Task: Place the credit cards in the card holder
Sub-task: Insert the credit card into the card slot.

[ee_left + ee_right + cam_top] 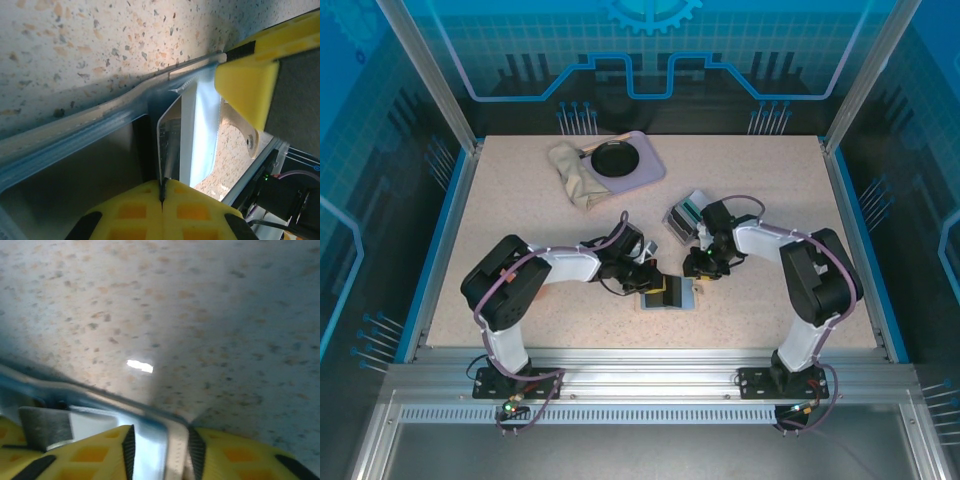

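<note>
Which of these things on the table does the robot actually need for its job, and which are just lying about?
For the job:
- card holder, between the two arms
- credit cards, standing upright in a small grey box

Lying about:
- beige cloth
- lavender tray with a dark round dish on it

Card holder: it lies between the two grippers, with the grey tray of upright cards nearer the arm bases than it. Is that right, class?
No. The card holder lies between the left gripper and right gripper, but the grey tray of upright cards stands farther from the arm bases, as the top external view shows.
</note>
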`<state>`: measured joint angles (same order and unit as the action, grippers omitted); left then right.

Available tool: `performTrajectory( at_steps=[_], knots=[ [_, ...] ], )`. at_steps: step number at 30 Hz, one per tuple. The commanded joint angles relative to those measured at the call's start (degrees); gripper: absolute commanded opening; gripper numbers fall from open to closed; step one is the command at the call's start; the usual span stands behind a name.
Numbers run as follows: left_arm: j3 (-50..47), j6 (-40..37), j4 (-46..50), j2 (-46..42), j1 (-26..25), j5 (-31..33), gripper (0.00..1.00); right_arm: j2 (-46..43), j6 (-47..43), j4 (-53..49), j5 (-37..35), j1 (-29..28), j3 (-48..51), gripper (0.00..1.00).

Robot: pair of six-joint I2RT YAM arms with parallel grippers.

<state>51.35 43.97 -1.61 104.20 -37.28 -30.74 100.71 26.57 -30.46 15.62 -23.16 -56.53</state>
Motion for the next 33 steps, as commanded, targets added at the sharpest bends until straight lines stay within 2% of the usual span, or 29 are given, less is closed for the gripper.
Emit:
performTrajectory(
  at_steps=[1,5,12,18,20,25,30,32,33],
  knots=[
    [-1.3,2.1,-1.5,0.5,-0.3,2.0,0.00,0.1,-0.7,0.5,-0.9,-2.9,2.3,0.47],
    [-1.4,2.4,-1.6,0.3,-0.4,2.0,0.00,-1.9,-1.2,-2.7,-2.9,-3.7,2.8,0.57],
    [-1.1,2.9,-1.9,0.2,-0.7,2.4,0.01,-4.4,1.3,-4.5,-7.2,-5.0,5.8,0.59],
    [-0.8,3.9,-2.6,0.1,-1.5,3.5,0.04,-6.9,2.4,-5.4,-8.5,-5.6,8.6,0.57],
    [-1.0,4.3,-2.7,0.0,-1.9,4.3,0.04,-7.5,2.8,-5.5,-9.1,-5.8,8.9,0.52],
    [-0.7,4.3,-1.7,-1.0,-2.5,5.8,0.11,-8.8,3.3,-5.1,-9.4,-5.8,9.6,0.27],
    [0.0,2.9,2.0,-2.7,-3.1,7.7,0.17,-9.0,4.5,-3.0,-8.0,-5.8,10.4,0.19],
    [-0.1,2.5,2.7,-3.5,-3.4,8.1,0.15,-8.8,4.8,-2.5,-7.9,-5.8,10.5,0.17],
    [0.0,2.2,2.7,-3.7,-3.4,8.1,0.11,-8.7,4.9,-2.1,-7.7,-5.8,10.6,0.16]
  ],
)
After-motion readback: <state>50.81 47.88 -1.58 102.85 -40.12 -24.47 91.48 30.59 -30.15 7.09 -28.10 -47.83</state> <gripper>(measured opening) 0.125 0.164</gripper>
